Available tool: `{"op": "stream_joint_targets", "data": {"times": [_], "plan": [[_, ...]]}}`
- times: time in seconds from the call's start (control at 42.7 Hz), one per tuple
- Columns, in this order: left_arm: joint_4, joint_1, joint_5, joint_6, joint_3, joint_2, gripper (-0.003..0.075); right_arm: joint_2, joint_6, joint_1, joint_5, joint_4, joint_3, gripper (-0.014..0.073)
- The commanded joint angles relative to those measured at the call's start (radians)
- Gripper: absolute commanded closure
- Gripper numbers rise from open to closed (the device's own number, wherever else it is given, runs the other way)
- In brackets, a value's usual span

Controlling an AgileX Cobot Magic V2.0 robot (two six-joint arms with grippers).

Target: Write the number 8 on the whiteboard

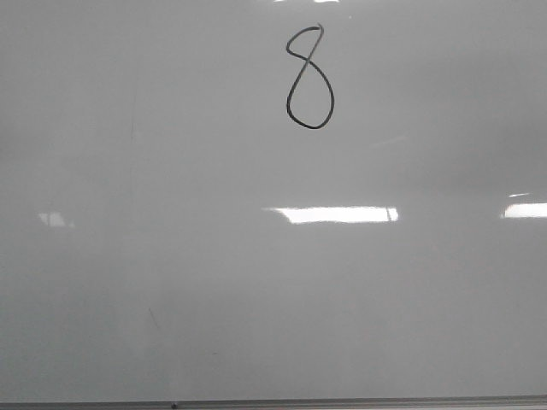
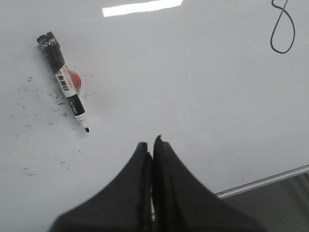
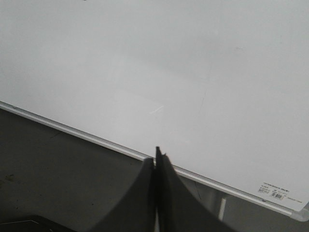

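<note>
A thin black number 8 stands near the top middle of the glossy whiteboard; it also shows in the left wrist view. A black-and-white marker, uncapped with its tip bare, lies loose on the whiteboard beside a small red thing. My left gripper is shut and empty, apart from the marker. My right gripper is shut and empty over the board's metal bottom edge. Neither gripper shows in the front view.
Small black ink specks dot the board around the marker. Bright light reflections lie across the board. Dark floor lies beyond the board's edge, and a small label sits near the board's corner.
</note>
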Motion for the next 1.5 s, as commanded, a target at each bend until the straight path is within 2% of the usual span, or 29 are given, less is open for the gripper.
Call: {"op": "stream_joint_targets", "data": {"times": [0.0, 0.328, 0.445, 0.703, 0.914, 1.148, 1.242, 1.476], "plan": [[0.002, -0.003, -0.083, -0.01, -0.024, 0.003, 0.0741, 0.004, 0.001, -0.005, -0.055, -0.026, -0.022, 0.0663], [0.002, -0.003, -0.091, -0.01, -0.017, -0.007, 0.0741, 0.004, 0.001, -0.005, -0.055, -0.026, -0.022, 0.0663], [0.067, 0.036, -0.176, 0.002, 0.025, -0.057, 0.0741, 0.004, 0.001, -0.005, -0.055, -0.026, -0.022, 0.0663], [0.032, 0.216, -0.538, 0.0, 0.372, -0.309, 0.0741, 0.004, 0.001, -0.005, -0.053, -0.026, -0.022, 0.0663], [-0.089, 0.319, -0.718, 0.0, 0.653, -0.517, 0.0741, 0.004, 0.001, -0.005, -0.053, -0.026, -0.022, 0.0663], [-0.129, 0.343, -0.754, 0.0, 0.768, -0.601, 0.0741, 0.004, 0.001, -0.005, -0.053, -0.026, -0.022, 0.0663], [-0.127, 0.343, -0.821, 0.0, 0.8, -0.599, 0.0741, 0.004, 0.001, -0.005, -0.052, -0.026, -0.022, 0.0663], [-0.114, 0.345, -0.823, 0.0, 0.8, -0.599, 0.0741, 0.004, 0.001, -0.005, -0.051, -0.026, -0.022, 0.0663]]}}
